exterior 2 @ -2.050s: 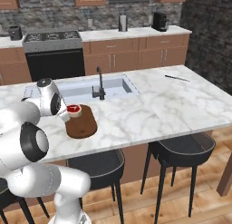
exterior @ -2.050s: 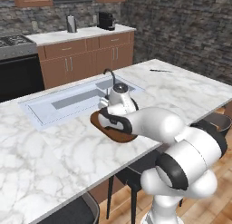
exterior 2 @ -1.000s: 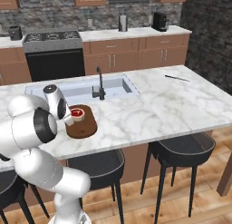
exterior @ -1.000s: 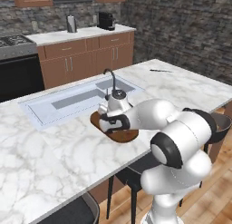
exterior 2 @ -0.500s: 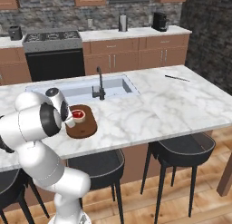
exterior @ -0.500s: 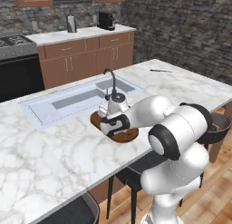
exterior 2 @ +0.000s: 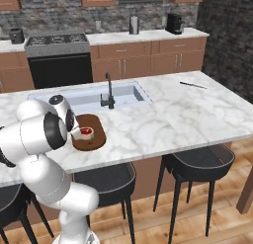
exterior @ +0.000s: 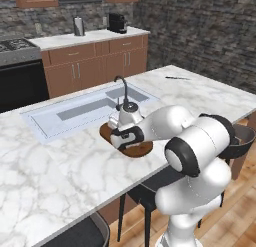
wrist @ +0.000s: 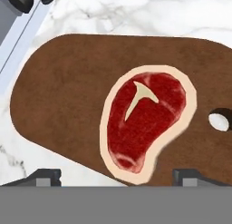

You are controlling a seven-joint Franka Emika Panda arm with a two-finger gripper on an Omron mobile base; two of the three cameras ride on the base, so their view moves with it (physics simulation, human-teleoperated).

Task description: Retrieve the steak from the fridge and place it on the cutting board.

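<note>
Lying flat on the cutting board (wrist: 68,96), the steak (wrist: 147,121) shows its red centre and pale rim in the hand view, with a small T-shaped bone mark near its upper middle. It rests toward the end of the board that has a small hole, and the hole is just beside the meat's edge. The tool (wrist: 117,177) hangs right above the steak with its two dark tips spread wide, one on each side of the meat, gripping nothing.

In the right base view the steak (exterior 2: 86,133) sits on the brown board (exterior 2: 96,139) on the marble tabletop (exterior 2: 163,119), just in front of the sink (exterior 2: 126,95) and near the black tap (exterior 2: 107,92). The white arm bends low over the board from the side. In the left base view the tool (exterior: 122,136) is down over the board (exterior: 137,150), and the arm hides most of the meat there. A dark thin object (exterior 2: 192,85) lies well apart at the far end of the tabletop; I cannot tell what it is.
</note>
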